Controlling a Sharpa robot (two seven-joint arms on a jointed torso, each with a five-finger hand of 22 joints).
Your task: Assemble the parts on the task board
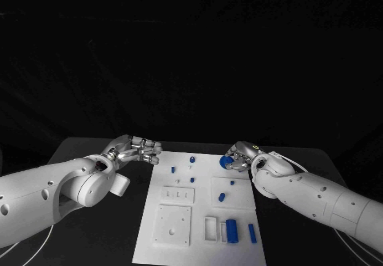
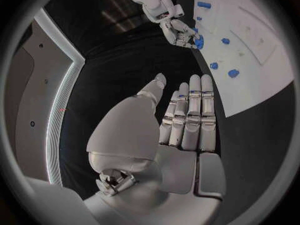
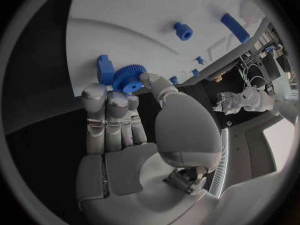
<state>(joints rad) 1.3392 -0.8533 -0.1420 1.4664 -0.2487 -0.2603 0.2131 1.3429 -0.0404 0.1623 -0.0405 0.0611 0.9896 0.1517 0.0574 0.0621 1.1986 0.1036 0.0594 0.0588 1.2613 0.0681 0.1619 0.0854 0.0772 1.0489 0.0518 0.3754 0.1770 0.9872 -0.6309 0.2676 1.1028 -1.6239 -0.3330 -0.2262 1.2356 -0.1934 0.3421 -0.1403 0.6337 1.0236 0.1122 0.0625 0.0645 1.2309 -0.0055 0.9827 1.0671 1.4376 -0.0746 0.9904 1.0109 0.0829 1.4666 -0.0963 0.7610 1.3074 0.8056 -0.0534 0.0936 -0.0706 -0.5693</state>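
The white task board [image 1: 200,246] lies in the middle of the black table. My right hand [image 1: 242,154] is down at the board's far right corner and pinches a blue gear [image 1: 227,161] between thumb and fingers. The right wrist view shows the gear [image 3: 129,77] close over the board, beside a small blue block [image 3: 105,69]. My left hand [image 1: 135,149] sits off the board's far left corner over the black table; in the left wrist view its fingers [image 2: 190,117] lie straight and hold nothing. Small blue parts [image 1: 192,160] stand on the far half of the board.
Two long blue pieces [image 1: 231,230] lie beside white frames at the board's near right. White raised blocks [image 1: 177,194] sit at centre left. A blue peg [image 3: 183,31] stands on the board nearer than the gear. Black table surrounds the board.
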